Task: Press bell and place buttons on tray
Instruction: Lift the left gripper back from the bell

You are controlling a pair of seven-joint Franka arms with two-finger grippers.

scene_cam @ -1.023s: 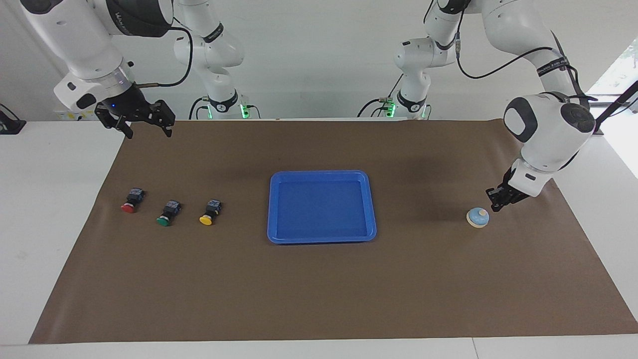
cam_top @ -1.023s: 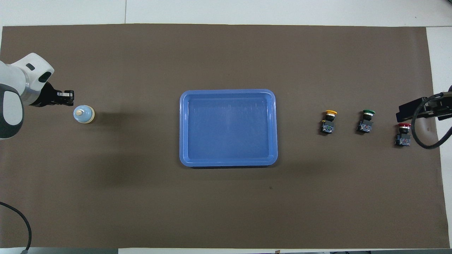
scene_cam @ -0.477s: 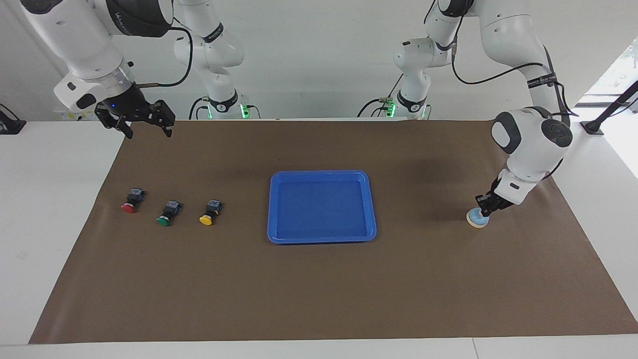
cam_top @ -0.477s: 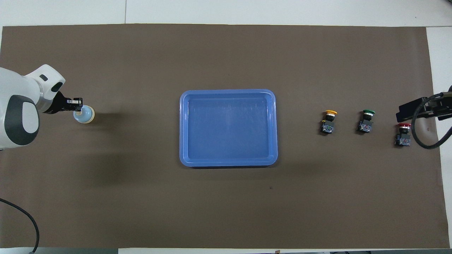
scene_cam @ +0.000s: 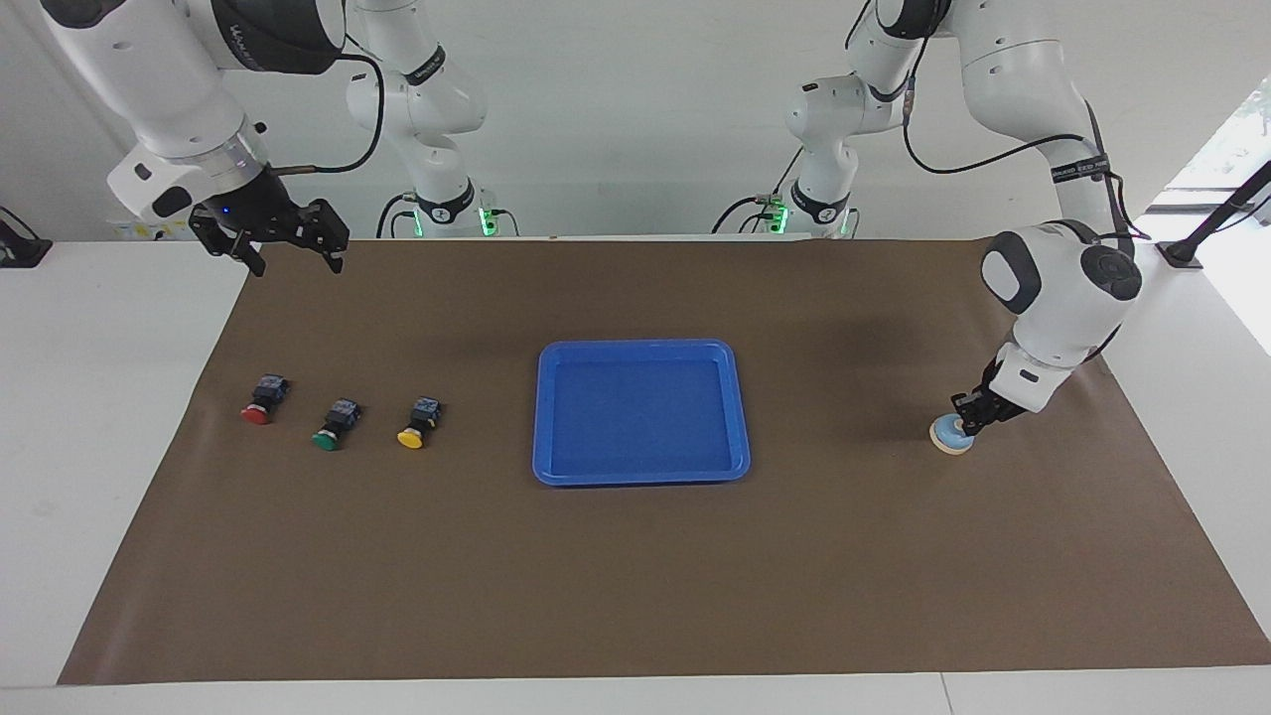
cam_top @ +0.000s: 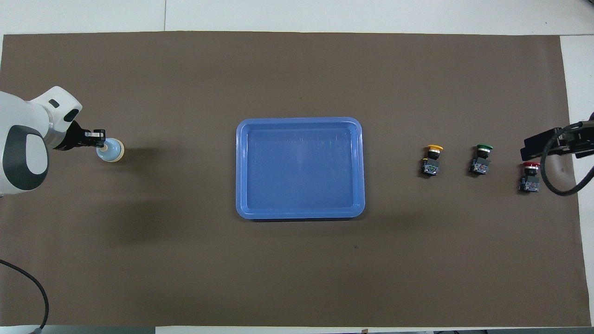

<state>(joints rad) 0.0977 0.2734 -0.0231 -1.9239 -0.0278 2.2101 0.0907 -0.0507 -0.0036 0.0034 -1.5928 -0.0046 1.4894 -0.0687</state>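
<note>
- Three buttons sit untouched in a row at the left of the facing view: the red button (scene_cam: 257, 409), the green button (scene_cam: 327, 435) and the yellow button (scene_cam: 411, 433), all on the brown mat (scene_cam: 635, 596) and well apart from the tray (scene_cam: 640, 348).
- Centre frame, the tray holds nothing yet.
- Lower right of the facing view, the left gripper (scene_cam: 966, 424) has come down since a second ago, when it hung just beside the bell (scene_cam: 948, 438); its fingertips are now together and resting on the bell's top, the knob hidden under them.
- Half a second ago it was already at the bell, so the press looks under way or just made; I judge the bell step nearly done.
- Upper left of the facing view, the right gripper (scene_cam: 293, 248) waits in the air with fingers apart, unmoved, over the mat's edge.
- Next, by my reading, comes lifting off the bell and starting on the buttons.
</note>
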